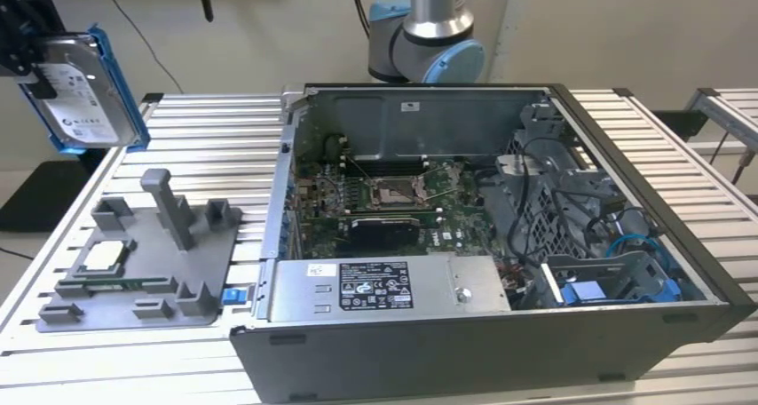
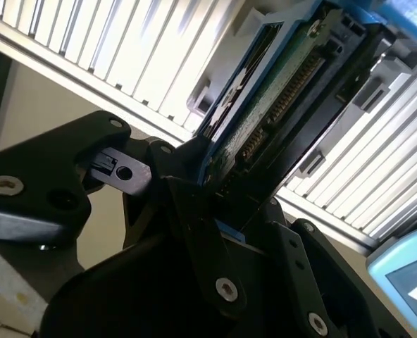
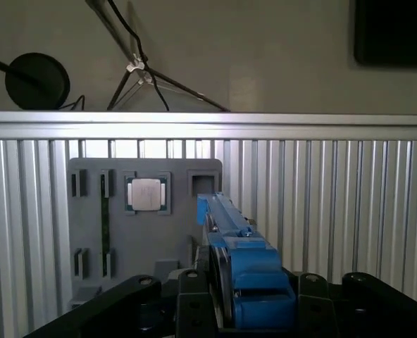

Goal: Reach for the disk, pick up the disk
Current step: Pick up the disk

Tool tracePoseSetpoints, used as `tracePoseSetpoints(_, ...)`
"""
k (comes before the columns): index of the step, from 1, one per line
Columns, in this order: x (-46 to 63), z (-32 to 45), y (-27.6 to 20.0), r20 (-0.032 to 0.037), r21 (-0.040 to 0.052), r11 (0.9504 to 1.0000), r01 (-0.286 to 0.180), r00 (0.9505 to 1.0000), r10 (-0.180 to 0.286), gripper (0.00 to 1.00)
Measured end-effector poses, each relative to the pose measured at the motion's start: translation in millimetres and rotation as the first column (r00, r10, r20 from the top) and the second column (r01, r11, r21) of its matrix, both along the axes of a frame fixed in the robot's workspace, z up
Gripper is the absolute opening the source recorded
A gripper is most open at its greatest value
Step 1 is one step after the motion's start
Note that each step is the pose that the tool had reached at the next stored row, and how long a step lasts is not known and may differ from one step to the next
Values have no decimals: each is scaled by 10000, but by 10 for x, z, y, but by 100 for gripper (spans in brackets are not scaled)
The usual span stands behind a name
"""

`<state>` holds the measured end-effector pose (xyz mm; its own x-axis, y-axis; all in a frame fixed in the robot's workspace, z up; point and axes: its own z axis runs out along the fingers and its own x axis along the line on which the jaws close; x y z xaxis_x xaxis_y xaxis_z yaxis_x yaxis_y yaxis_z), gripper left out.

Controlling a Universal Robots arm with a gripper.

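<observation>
The disk (image 1: 85,94), a silver hard drive with a white label and blue rails, hangs upright in the air at the exterior view's upper left, well above the slatted table. My black gripper (image 1: 30,45) is shut on it from the exterior view's left. In the second wrist view the disk's green circuit board (image 2: 279,91) and blue rail sit clamped between the black fingers (image 2: 187,204). In the first wrist view the disk (image 3: 240,260) appears edge-on, blue rail toward the camera, held in the gripper (image 3: 251,303).
A grey fixture plate (image 1: 142,272) lies on the slatted table (image 1: 213,130) below the disk, holding a small square silver chip (image 1: 101,256) and an upright post (image 1: 166,205). An open computer case (image 1: 474,201) fills the exterior view's middle and right. The arm's base (image 1: 427,41) stands behind the case.
</observation>
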<state>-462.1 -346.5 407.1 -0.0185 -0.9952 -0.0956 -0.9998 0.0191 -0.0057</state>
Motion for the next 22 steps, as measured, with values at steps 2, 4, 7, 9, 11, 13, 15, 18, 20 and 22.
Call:
tracePoseSetpoints(2, 1, 1, 0, 0, 0, 10000, 0, 10000, 0, 0)
tracePoseSetpoints(4, 0, 2, 0, -1, -1, 10000, 0, 10000, 0, 0)
tracePoseSetpoints(7, 0, 3, 0, -1, -1, 10000, 0, 10000, 0, 0)
tracePoseSetpoints(9, 0, 3, 0, -1, -1, 10000, 0, 10000, 0, 0)
tracePoseSetpoints(11, 0, 4, 0, -2, -1, 10000, 0, 10000, 0, 0)
tracePoseSetpoints(13, 0, 7, 0, -3, -2, 10000, 0, 10000, 0, 0)
tracePoseSetpoints(15, 0, 15, 0, -2, -2, 10000, 0, 10000, 0, 0)
tracePoseSetpoints(18, 0, 57, 0, -2, -1, 10000, 1, 10000, -1, 0)
tracePoseSetpoints(20, 1, 100, 0, -2, -2, 10000, 0, 10000, 0, 0)
tracePoseSetpoints(22, 0, 143, 0, -2, -2, 10000, 0, 10000, 0, 0)
